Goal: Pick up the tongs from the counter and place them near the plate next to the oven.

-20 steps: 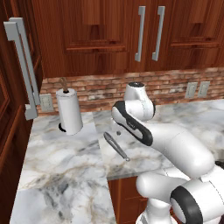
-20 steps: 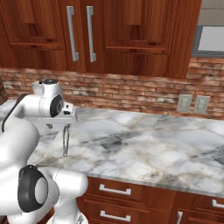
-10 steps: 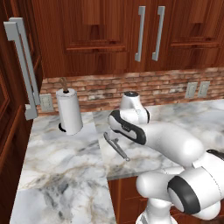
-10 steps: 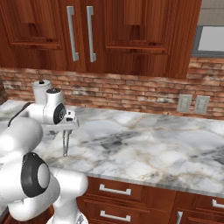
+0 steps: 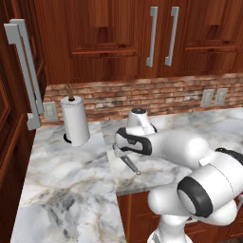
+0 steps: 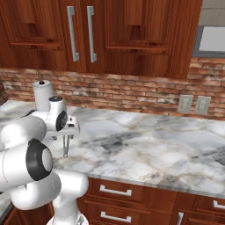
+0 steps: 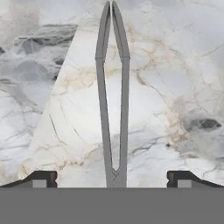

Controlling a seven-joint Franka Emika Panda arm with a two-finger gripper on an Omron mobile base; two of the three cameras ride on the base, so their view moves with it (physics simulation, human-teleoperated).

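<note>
The silver-grey tongs [image 5: 131, 164] lie flat on the marble counter [image 5: 71, 190], close to its front edge. My gripper [image 5: 119, 151] hangs low right over them and is open. In the hand view the tongs [image 7: 103, 118] run away from me, joined end between my two dark fingertips [image 7: 43, 177], which stand wide apart on either side and touch nothing. From the right base view the tongs [image 6: 66, 147] stick out below the gripper [image 6: 68, 134]. The plate and the oven are out of view.
A paper-towel roll [image 5: 75, 121] stands upright at the back left, by the brick wall. Wall outlets [image 6: 193, 104] sit further right. Wooden cabinets [image 5: 142, 33] hang overhead. A tall steel handle [image 5: 26, 71] is at the far left. Open marble [image 6: 154, 145] stretches right.
The hand has come down and closer over the tongs. The tongs lie where they were.
</note>
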